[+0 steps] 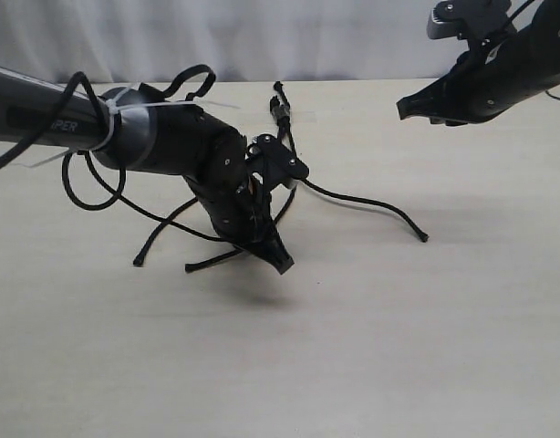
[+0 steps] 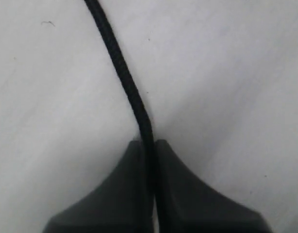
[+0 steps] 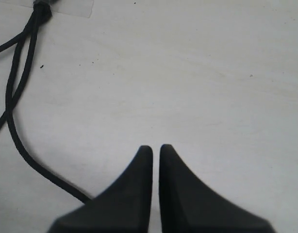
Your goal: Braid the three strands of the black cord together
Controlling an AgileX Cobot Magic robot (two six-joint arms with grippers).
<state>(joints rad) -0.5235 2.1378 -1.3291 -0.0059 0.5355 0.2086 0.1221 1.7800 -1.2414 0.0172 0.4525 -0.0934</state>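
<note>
I am seeing the left fingers (image 2: 115,194) clamping tight on one strand (image 2: 124,80) of the black cord (image 1: 282,114), low over the bench (image 1: 426,347). The right fingers (image 3: 183,194) are hanging well apart from it, nearly together and holding nothing. Only the exterior view is showing the loose tips.

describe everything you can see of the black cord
The cord is thin, matte black woven rope: three loose strands joined at a knotted end, which seems taped to the table near its far edge. The strands fan out over it, unbraided, each ending in a small knob. The left gripper is shut on one strand.
</note>
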